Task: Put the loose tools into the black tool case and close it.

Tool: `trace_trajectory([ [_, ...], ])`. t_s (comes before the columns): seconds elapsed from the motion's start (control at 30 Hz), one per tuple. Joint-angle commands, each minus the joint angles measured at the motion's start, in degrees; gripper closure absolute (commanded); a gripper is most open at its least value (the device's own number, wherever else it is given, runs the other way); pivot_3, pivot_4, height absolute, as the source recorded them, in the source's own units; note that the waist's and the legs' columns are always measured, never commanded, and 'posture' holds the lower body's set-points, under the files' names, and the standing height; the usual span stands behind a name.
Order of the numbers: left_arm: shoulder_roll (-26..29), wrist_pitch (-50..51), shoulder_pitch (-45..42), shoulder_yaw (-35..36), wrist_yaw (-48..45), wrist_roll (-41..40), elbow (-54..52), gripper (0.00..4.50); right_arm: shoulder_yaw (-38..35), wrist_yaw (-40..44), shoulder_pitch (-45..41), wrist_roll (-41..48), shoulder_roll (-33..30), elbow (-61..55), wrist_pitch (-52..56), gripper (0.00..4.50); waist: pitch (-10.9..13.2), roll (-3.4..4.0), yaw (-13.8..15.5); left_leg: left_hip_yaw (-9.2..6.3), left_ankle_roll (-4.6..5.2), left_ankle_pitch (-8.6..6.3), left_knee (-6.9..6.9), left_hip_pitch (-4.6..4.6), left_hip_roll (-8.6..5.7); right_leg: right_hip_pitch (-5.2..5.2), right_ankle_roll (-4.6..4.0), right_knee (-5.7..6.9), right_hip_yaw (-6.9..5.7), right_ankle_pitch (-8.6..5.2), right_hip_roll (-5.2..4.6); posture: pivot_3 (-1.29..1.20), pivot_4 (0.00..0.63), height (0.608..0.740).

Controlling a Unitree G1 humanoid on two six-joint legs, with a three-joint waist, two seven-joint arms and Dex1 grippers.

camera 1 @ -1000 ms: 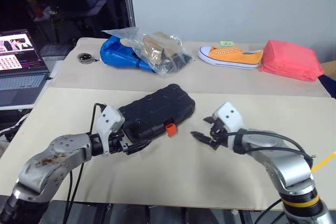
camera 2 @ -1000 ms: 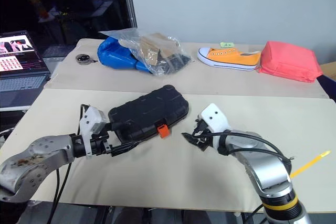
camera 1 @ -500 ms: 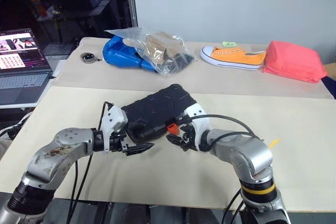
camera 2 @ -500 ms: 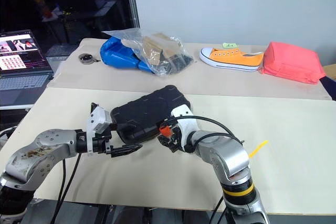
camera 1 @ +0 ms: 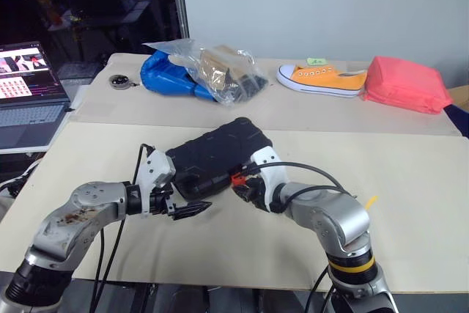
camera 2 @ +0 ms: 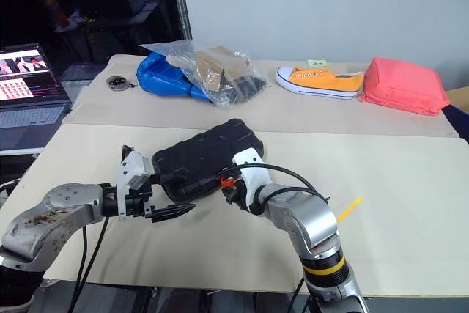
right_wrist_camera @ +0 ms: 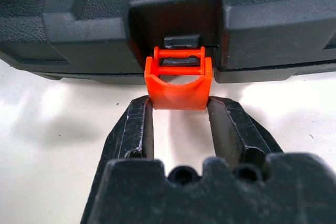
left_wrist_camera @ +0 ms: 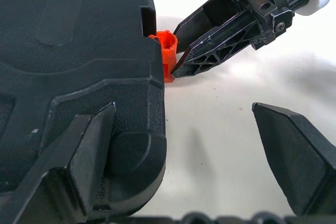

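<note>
The black tool case point(camera 1: 216, 155) lies closed on the beige table point(camera 1: 410, 181), its small orange latch point(right_wrist_camera: 178, 80) on the near edge. My right gripper point(right_wrist_camera: 178, 103) is at that latch, one finger pressed against each side of its lower end. The same grip shows from the side in the left wrist view at the latch point(left_wrist_camera: 167, 51). My left gripper point(camera 1: 192, 207) stands open at the case's near left corner, one finger point(left_wrist_camera: 89, 150) against the corner and the other well apart over bare table. The loose tools are out of view.
At the back stand a blue boxing glove partly under a clear plastic bag point(camera 1: 183, 71), an orange shoe point(camera 1: 322, 78) and a red pouch point(camera 1: 407, 83). A small round object point(camera 1: 119, 80) lies at the back left. An open laptop point(camera 1: 26, 93) sits at the far left.
My right gripper has swung left across the table to the case's orange latch and narrowed onto it. The left gripper has stayed open at the case's corner.
</note>
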Motion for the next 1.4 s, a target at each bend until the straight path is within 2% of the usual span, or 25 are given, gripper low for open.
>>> trace_trajectory([
  [0.03, 0.5, 1.6, 1.3, -0.4, 0.0, 0.8, 0.4, 0.00, 0.1, 0.9, -0.4, 0.2, -1.0, -3.2, -4.2, 3.23, 0.0, 0.00, 0.0, 0.00, 0.00, 0.00, -0.01, 0.00, 0.00, 0.00, 0.00, 0.00, 0.00, 0.00, 0.00, 0.00, 0.150, 0.740],
  [0.5, 0.7, 2.4, 1.9, -0.4, 0.2, 1.0, -0.4, 0.00, 2.7, 3.2, -3.4, 0.9, -3.5, -6.1, -6.6, 3.23, 0.0, 0.00, -0.2, 0.01, 0.00, 0.00, -0.03, -0.02, 0.02, -0.05, 0.00, -0.02, 0.02, 0.00, 0.00, 0.00, 0.150, 0.740],
  [0.6, 0.5, 2.7, 1.7, -0.5, 0.4, 1.2, -0.5, 0.00, 2.7, 2.8, -4.7, 0.7, -3.2, -3.5, -4.6, 3.23, 0.0, 0.00, -0.3, 0.01, 0.00, 0.00, -0.03, -0.02, 0.02, -0.07, 0.01, -0.02, 0.02, 0.00, 0.00, 0.00, 0.150, 0.740],
  [0.7, 0.3, 2.9, 1.9, -0.6, 0.6, 1.4, -0.7, 0.00, 2.9, 2.2, -6.2, 0.0, -0.4, 3.4, -7.2, 3.23, 0.0, 0.00, -0.8, 0.01, 0.00, 0.00, -0.04, 0.00, 0.03, -0.07, 0.00, -0.01, 0.03, 0.00, 0.02, 0.00, 0.150, 0.740],
  [0.83, 0.2, 3.3, 2.3, -0.3, 0.9, 1.2, -1.2, 0.00, 4.8, 4.5, -5.9, -0.1, -2.4, 3.7, -9.1, 3.23, 0.0, -0.01, -1.2, -0.01, 0.00, 0.00, -0.04, 0.03, 0.04, -0.04, -0.02, 0.00, 0.03, 0.01, 0.05, 0.00, 0.150, 0.740],
  [0.9, 0.2, 3.5, 2.6, 0.0, 1.0, 1.0, -1.4, 0.00, 4.0, 5.7, -4.9, 0.9, -4.1, 1.2, -8.6, 2.23, 0.0, 0.00, -1.2, 0.00, 0.00, 0.00, -0.04, 0.02, 0.04, -0.04, -0.01, -0.01, 0.05, 0.01, 0.01, 0.00, 0.150, 0.740],
  [0.93, 0.2, 3.5, 2.8, 0.1, 1.1, 0.9, -1.5, 0.00, 3.4, 6.3, -4.3, 1.3, -5.2, 0.0, -8.2, 2.09, 0.0, -0.01, -1.2, 0.00, 0.00, 0.00, -0.04, 0.02, 0.03, -0.04, -0.01, -0.02, 0.04, 0.01, 0.00, 0.00, 0.150, 0.740],
  [1.1, 0.0, 3.7, 3.2, 0.3, 1.6, 0.8, -1.8, 0.00, 0.8, 9.9, -2.9, 3.9, -11.8, -4.9, -5.7, 2.09, 0.0, -0.01, -0.9, 0.00, 0.00, 0.00, -0.18, -0.07, -0.01, -0.07, 0.04, -0.14, 0.03, -0.03, -0.09, 0.00, 0.150, 0.740],
  [1.2, 0.0, 3.7, 3.3, 0.4, 1.6, 0.8, -1.8, 0.00, -2.0, 11.2, -2.3, 6.9, -11.7, -5.5, -3.5, 2.81, 0.0, -0.01, -1.0, 0.00, 0.00, -0.01, -0.22, -0.06, -0.01, -0.07, 0.05, -0.17, 0.03, -0.04, -0.09, 0.00, 0.150, 0.740],
  [1.33, 0.0, 3.8, 3.1, 0.0, 1.7, 0.9, -1.6, 0.00, -2.3, 9.6, -2.5, 7.4, -6.8, -0.9, -4.6, 4.27, 0.0, -0.01, -1.1, -0.02, 0.00, 0.00, -0.22, 0.00, 0.02, -0.06, 0.03, -0.10, 0.04, -0.04, -0.05, 0.00, 0.150, 0.740],
  [1.37, 0.0, 3.8, 3.0, -0.1, 1.7, 0.9, -1.6, 0.00, -1.5, 8.9, -2.8, 6.6, -5.7, 0.8, -5.6, 4.48, 0.0, -0.02, -1.1, -0.03, 0.00, 0.00, -0.21, 0.01, 0.02, -0.06, 0.03, -0.07, 0.04, -0.04, -0.04, 0.00, 0.150, 0.740],
  [1.4, 0.0, 3.8, 3.0, -0.1, 1.6, 0.9, -1.6, 0.00, -0.7, 7.8, -3.4, 5.3, -4.6, 3.0, -7.1, 4.48, 0.0, -0.02, -1.1, -0.03, 0.00, 0.00, -0.21, 0.02, 0.02, -0.05, 0.05, -0.07, 0.03, -0.05, -0.03, 0.00, 0.150, 0.740],
])
